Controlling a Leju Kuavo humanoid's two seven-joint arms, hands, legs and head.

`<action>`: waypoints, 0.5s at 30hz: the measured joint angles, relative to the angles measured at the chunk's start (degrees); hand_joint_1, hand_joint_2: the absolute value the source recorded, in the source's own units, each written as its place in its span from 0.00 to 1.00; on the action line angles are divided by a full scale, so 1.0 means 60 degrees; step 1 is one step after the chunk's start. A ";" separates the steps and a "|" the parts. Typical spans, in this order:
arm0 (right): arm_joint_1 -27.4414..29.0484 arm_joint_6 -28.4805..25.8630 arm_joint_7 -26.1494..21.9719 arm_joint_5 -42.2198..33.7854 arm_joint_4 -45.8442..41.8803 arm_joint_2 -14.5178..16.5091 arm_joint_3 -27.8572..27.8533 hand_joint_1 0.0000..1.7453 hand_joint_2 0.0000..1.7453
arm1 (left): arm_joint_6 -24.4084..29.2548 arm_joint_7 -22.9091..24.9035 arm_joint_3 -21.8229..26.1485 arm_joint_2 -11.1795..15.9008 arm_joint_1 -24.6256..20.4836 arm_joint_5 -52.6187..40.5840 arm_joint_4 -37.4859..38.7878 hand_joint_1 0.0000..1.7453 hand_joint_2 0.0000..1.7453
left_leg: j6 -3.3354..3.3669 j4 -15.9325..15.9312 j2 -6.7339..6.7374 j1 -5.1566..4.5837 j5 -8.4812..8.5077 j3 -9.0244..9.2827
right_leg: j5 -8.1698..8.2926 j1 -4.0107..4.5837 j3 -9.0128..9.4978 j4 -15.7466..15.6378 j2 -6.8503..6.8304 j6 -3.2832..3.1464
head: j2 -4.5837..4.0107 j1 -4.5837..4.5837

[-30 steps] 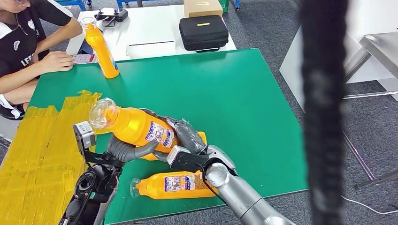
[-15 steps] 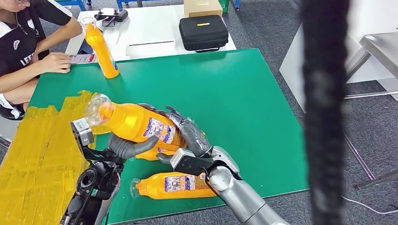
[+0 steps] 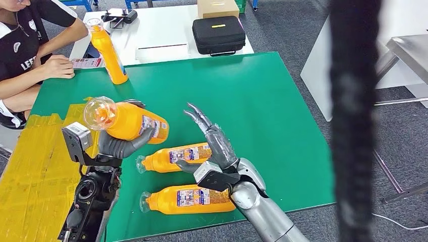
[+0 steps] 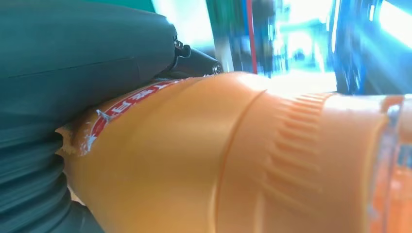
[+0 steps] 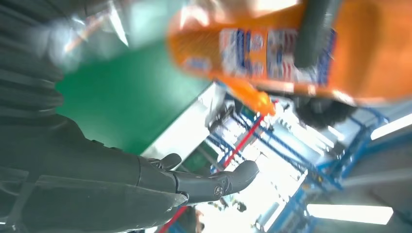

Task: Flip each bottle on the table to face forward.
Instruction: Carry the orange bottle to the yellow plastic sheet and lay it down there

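My left hand (image 3: 118,145) grips an orange bottle (image 3: 125,121) lifted above the green table (image 3: 242,96), clear cap end toward me; the same bottle (image 4: 233,160) shows close up in the left wrist view. My right hand (image 3: 214,141) is open, fingers spread upward, just right of the held bottle and apart from it. Two more orange bottles lie on their sides on the table: one (image 3: 174,156) beside my right hand, one (image 3: 189,198) near the front edge. A fourth bottle (image 3: 108,49) stands upright at the far left. In the right wrist view the held bottle (image 5: 291,53) is blurred.
A person (image 3: 30,45) sits at the far left with a hand on the table edge. Yellow tape (image 3: 35,171) covers the table's left part. A black case (image 3: 218,34) and a cardboard box (image 3: 218,7) sit on the white table behind. A dark blurred post (image 3: 353,121) stands at right.
My left hand has carried the bottle leftward and turned it, cap now toward me. My right hand has let go of it and opened. The bottle underneath is now uncovered.
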 joint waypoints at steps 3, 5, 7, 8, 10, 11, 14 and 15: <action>0.0061 -0.0275 0.0035 0.0111 -0.0352 -0.0060 -0.0165 0.00 1.00 | 0.1898 0.0176 0.0278 0.0055 -0.0021 -0.2343 -0.0061 1.00 1.00 | 0.0000 0.0000 0.0000 0.0000 0.0000 0.0000 | 0.0000 0.0000 -0.0001 0.0000 0.0000 0.0000 | 0.0000 0.0001; 0.0061 -0.0447 0.0081 0.0205 -0.0524 -0.0088 -0.0258 0.00 1.00 | 0.2915 0.0532 0.0374 0.0139 -0.0061 -0.4132 -0.0048 1.00 1.00 | 0.0000 0.0000 -0.0001 0.0000 0.0001 0.0001 | 0.0000 0.0000 -0.0001 0.0000 0.0000 0.0000 | 0.0000 0.0001; 0.0060 -0.0579 0.0128 0.0314 -0.0660 -0.0110 -0.0314 0.00 1.00 | 0.3668 0.1179 0.0408 0.0278 -0.0154 -0.6224 0.0027 1.00 1.00 | 0.0000 0.0000 -0.0001 0.0000 0.0003 0.0001 | 0.0000 0.0000 -0.0001 0.0000 0.0000 0.0000 | 0.0000 0.0002; 0.0059 -0.0627 0.0152 0.0369 -0.0717 -0.0117 -0.0325 0.00 1.00 | 0.3990 0.1611 0.0406 0.0355 -0.0214 -0.7400 0.0086 1.00 1.00 | -0.0001 0.0000 0.0001 0.0000 0.0003 0.0001 | 0.0001 0.0000 -0.0001 0.0000 0.0000 0.0000 | 0.0000 0.0001; 0.0059 -0.0685 0.0202 0.0470 -0.0806 -0.0121 -0.0331 0.00 1.00 | 0.4446 0.2591 0.0384 0.0506 -0.0329 -0.9753 0.0231 1.00 1.00 | -0.0001 0.0000 0.0005 0.0000 0.0003 0.0002 | 0.0001 0.0000 -0.0001 0.0000 0.0001 0.0000 | 0.0000 0.0000; 0.0056 -0.0699 0.0224 0.0507 -0.0832 -0.0121 -0.0331 0.00 1.00 | 0.4538 0.3126 0.0358 0.0572 -0.0382 -1.0907 0.0317 1.00 1.00 | -0.0002 0.0000 0.0005 0.0000 0.0004 0.0002 | 0.0001 0.0000 -0.0001 0.0000 0.0001 0.0000 | 0.0000 -0.0001; 0.0031 -0.0711 0.0284 0.0579 -0.0853 -0.0117 -0.0328 0.00 1.00 | 0.4124 0.4782 0.0133 0.0846 -0.0577 -1.3760 0.0664 1.00 1.00 | -0.0003 0.0000 0.0001 0.0000 0.0005 0.0001 | 0.0001 0.0001 -0.0002 0.0000 0.0001 0.0000 | 0.0000 0.0001; 0.0010 -0.0711 0.0316 0.0604 -0.0853 -0.0115 -0.0327 0.00 1.00 | 0.3775 0.5358 -0.0067 0.0991 -0.0692 -1.4221 0.0823 1.00 1.00 | -0.0004 0.0000 0.0000 0.0000 0.0006 0.0000 | 0.0001 0.0001 -0.0004 0.0001 0.0001 0.0000 | 0.0000 0.0003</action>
